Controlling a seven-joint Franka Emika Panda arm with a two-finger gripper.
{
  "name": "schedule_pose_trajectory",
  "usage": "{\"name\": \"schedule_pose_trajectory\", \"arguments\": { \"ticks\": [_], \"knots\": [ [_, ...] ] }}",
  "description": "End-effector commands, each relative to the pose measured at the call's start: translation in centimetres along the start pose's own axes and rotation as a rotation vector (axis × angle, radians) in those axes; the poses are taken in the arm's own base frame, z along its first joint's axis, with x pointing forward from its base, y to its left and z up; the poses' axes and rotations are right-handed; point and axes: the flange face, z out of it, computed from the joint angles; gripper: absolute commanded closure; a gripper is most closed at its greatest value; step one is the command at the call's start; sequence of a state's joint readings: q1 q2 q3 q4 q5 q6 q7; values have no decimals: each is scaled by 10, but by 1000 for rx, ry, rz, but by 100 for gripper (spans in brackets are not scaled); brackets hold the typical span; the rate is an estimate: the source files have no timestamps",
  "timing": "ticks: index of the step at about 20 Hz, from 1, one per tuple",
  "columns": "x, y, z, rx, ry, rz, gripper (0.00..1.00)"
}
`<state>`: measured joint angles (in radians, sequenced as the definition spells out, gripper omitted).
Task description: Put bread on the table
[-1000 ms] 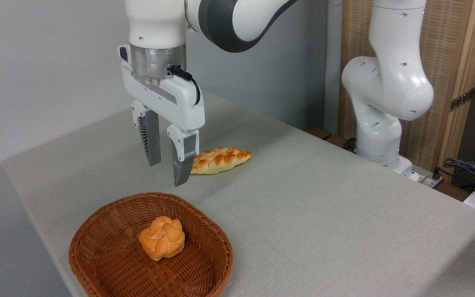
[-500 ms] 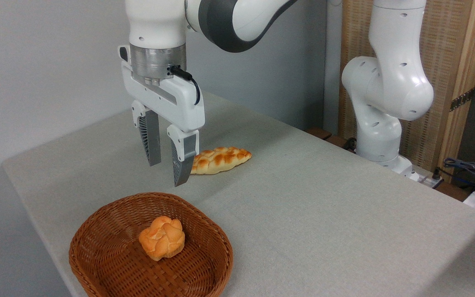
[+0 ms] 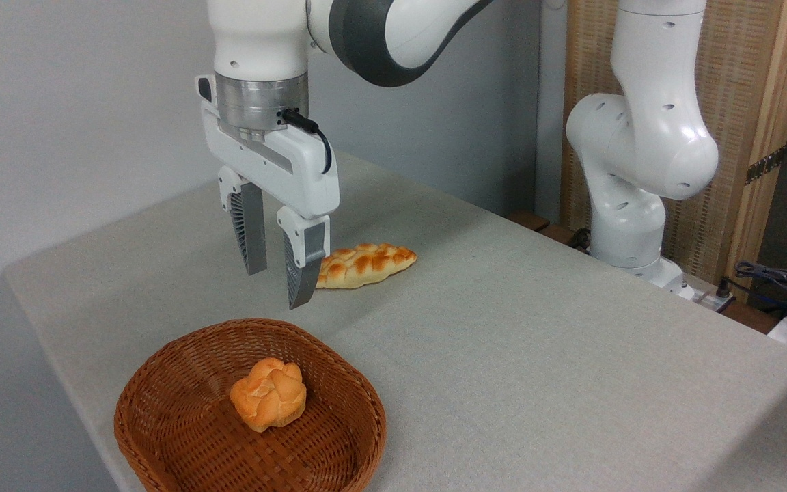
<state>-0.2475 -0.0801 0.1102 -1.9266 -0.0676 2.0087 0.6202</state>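
Note:
The bread (image 3: 269, 394), a small round golden-orange knotted bun, lies inside the brown wicker basket (image 3: 349, 403) at the front left. The table (image 3: 503, 342) is covered with light grey-beige cloth. My gripper (image 3: 276, 288) hangs in the air above the cloth, behind the basket's far rim and well above the bun. It stands open with nothing between its grey fingers (image 3: 250, 236), which point straight down.
A longer braided loaf (image 3: 365, 265) lies on the cloth just behind and right of my gripper, partly hidden by one finger. The arm's white base (image 3: 629, 225) stands at the table's far right, with cables (image 3: 776, 280) beside it. The table's left edge runs close to the basket.

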Motion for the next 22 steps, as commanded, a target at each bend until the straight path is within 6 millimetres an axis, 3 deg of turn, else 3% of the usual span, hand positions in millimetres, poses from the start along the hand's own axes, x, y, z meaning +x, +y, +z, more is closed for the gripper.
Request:
{"name": "schedule_pose_trajectory", "arguments": {
  "ticks": [1,12,17,22],
  "knots": [
    [-2,0,-4,-3,-10,-8,0],
    [1,0,-7,4,1,-3,0],
    [0,-12,-12,42,47,-19,0],
    [2,-36,19,66,54,-48,0]
  ]
}}
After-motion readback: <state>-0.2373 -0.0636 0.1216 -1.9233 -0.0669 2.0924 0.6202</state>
